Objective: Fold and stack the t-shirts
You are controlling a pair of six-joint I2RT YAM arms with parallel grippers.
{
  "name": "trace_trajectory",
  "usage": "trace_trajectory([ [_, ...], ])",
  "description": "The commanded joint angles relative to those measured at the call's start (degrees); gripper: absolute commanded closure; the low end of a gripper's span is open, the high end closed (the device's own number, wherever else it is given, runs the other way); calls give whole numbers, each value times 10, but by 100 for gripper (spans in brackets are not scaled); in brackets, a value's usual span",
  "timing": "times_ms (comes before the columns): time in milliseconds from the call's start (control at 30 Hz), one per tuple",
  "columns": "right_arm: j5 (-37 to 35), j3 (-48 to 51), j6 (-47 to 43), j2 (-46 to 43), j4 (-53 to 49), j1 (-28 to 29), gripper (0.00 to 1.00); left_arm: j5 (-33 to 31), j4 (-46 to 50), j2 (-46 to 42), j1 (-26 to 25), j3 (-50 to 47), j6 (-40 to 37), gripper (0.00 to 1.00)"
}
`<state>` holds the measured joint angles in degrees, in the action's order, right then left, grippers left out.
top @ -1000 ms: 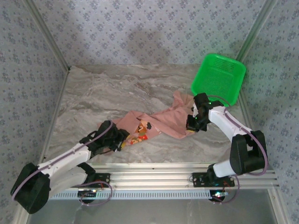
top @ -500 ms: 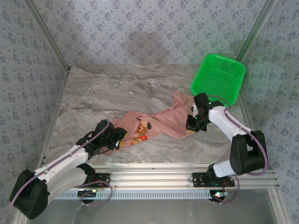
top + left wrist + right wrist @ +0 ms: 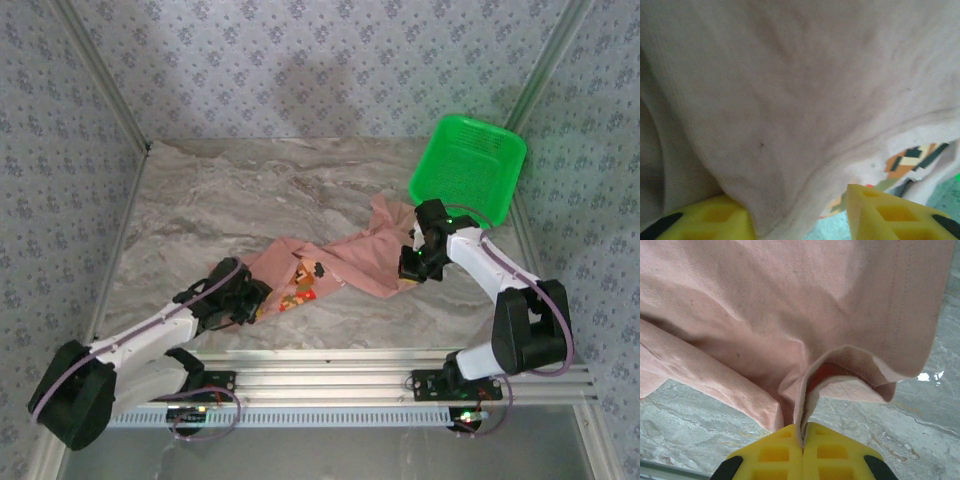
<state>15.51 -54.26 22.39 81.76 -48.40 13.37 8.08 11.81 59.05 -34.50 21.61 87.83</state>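
Slightly shifted since before, left hand (image 3: 257, 302) has fingers (image 3: 890, 215) apart around the t-shirt (image 3: 345, 262) hem. One fold is clamped in the right hand (image 3: 406, 271), outside the green basket (image 3: 468, 165).

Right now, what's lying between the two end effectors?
The t-shirt, a crumpled band on the table running from the left end effector to the right end effector; the top view shows it.
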Motion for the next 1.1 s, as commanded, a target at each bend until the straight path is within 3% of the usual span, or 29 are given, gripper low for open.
trace_trajectory([
  [0, 7, -6, -10, -5, -10, -3, 100, -26, 58, 9, 3, 24, 11, 61],
  [400, 10, -8, -9, -8, -11, -7, 100, -27, 60, 20, 14, 42, -14, 98],
  [667, 28, -40, -3, -23, -20, -10, 100, -18, 96, -32, 44, 77, -57, 100],
  [867, 68, -151, 10, -73, -54, -35, 100, -12, 226, -96, 151, 274, -209, 100],
  [1067, 159, -289, 53, -99, 0, -112, 100, 78, 250, -21, 301, 528, -341, 100],
])
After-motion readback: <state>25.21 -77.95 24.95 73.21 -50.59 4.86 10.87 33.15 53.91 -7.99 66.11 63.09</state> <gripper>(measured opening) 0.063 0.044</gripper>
